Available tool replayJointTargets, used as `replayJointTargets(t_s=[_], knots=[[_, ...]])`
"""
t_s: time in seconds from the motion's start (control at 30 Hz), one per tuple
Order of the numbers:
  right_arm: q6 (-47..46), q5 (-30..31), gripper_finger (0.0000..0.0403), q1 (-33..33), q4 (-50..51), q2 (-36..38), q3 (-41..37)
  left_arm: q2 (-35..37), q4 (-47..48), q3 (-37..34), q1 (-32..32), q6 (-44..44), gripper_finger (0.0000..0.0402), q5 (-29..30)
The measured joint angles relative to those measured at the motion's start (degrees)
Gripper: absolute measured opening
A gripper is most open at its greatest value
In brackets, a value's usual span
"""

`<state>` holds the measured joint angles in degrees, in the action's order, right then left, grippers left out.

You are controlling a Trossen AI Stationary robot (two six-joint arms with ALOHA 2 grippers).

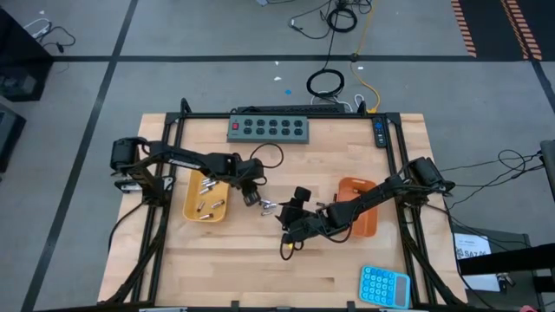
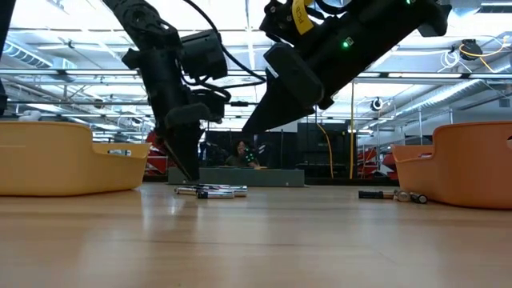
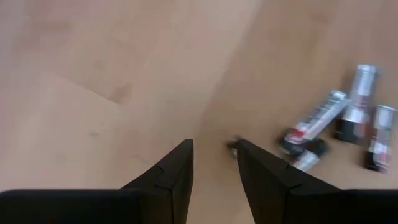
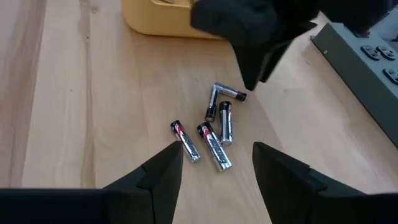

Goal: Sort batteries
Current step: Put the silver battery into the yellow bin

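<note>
Batteries (image 4: 211, 134): red and black label bands (lettering too small to read).
Calculator (image 1: 383, 286): keys show, no figures legible.
Power strip (image 1: 268, 128): no readable marking.
Paper sheet (image 1: 473, 247): dark print, not legible.

Grey floor (image 1: 173, 35) w/ black tape lines, loose cables (image 1: 334, 17); ceiling strip lights (image 2: 72, 36).

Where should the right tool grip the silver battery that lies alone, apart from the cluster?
Grip the lone battery across its middle from above, fingers on its long sides. It lies flat with bare table on both sides, and the open right tool is nearest to it.
</note>
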<state>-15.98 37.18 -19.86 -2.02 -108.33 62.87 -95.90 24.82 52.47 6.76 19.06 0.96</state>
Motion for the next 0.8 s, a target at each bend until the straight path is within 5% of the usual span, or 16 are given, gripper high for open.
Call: replayJointTargets(t_s=[0.3,0.8], knots=[[-1.3,0.0,0.0185,0.0,0.4,0.0,0.0,-1.6,0.0,0.0,-3.1,3.0,0.0134,-5.3],[-3.0,-1.1,0.0185,-1.1,-0.1,0.0,0.0,-4.0,-0.6,0.2,-3.2,-1.9,0.0134,-0.1]])
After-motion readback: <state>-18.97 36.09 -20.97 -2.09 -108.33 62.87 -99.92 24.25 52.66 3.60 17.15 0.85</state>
